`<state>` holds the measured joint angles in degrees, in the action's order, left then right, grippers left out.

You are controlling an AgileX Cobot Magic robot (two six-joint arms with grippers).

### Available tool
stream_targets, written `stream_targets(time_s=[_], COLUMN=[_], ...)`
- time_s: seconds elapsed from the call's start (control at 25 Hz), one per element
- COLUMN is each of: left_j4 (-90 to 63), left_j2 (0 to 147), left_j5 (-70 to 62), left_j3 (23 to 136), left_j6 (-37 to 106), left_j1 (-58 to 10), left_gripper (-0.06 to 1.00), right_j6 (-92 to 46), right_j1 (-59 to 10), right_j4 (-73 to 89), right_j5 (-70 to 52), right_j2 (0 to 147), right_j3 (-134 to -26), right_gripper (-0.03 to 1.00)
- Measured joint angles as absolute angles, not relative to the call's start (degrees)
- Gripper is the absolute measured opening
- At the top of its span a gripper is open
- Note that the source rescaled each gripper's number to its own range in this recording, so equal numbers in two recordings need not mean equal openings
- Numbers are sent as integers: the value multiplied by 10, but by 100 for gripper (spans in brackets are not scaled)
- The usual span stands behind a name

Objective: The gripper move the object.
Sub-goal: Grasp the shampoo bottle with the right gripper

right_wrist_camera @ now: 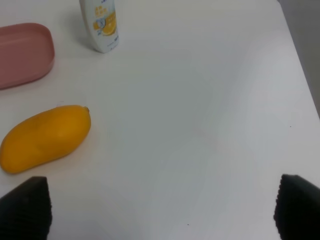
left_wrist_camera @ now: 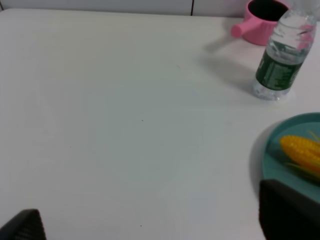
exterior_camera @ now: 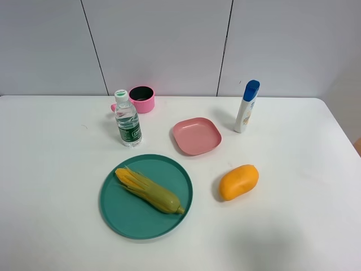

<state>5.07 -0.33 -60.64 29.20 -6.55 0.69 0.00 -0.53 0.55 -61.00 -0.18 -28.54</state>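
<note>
Upright bottle (exterior_camera: 246,107) at the table's (exterior_camera: 56,226) far right.
Stood just beside the pink plate (exterior_camera: 196,135), beyond the mango (exterior_camera: 238,182); held nothing in left gripper (left_wrist_camera: 155,220) or right gripper (right_wrist_camera: 161,207), both with jaws wide.

L wrist view: left gripper (left_wrist_camera: 155,220) is cut by the frame edge; only two black fingertips (left_wrist_camera: 289,212) show, set wide apart. The water bottle (left_wrist_camera: 278,65) has its cap cropped and its upper part blurred. The pink cup (left_wrist_camera: 260,22), teal plate (left_wrist_camera: 274,167) and corn cob (left_wrist_camera: 302,152) are each partly cropped.

R wrist view: right gripper (right_wrist_camera: 161,207) likewise, tips only. The white bottle (right_wrist_camera: 102,25) has its cap out of frame; the pink dish (right_wrist_camera: 25,52) is part cropped.

Ext. view: label text on both bottles is too small to read.
</note>
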Motion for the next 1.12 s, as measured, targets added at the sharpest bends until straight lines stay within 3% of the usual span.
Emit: stream_targets(time_s=[0.32,0.8,1.12], left_j4=[51,51,51], left_j2=[-3,-3,-3], left_j5=[-606,-606,-606], left_j3=[292,292,292], left_j6=[-66,-66,-66], left_j1=[7,7,7], left_gripper=[100,100,100], right_j6=[0,-56,-79], right_j1=[-5,-5,-5], right_j4=[6,6,6], right_j5=[-563,-216,-74], right_j2=[46,329,515], right_j3=[-332,-387,-387], right_gripper=[100,100,100])
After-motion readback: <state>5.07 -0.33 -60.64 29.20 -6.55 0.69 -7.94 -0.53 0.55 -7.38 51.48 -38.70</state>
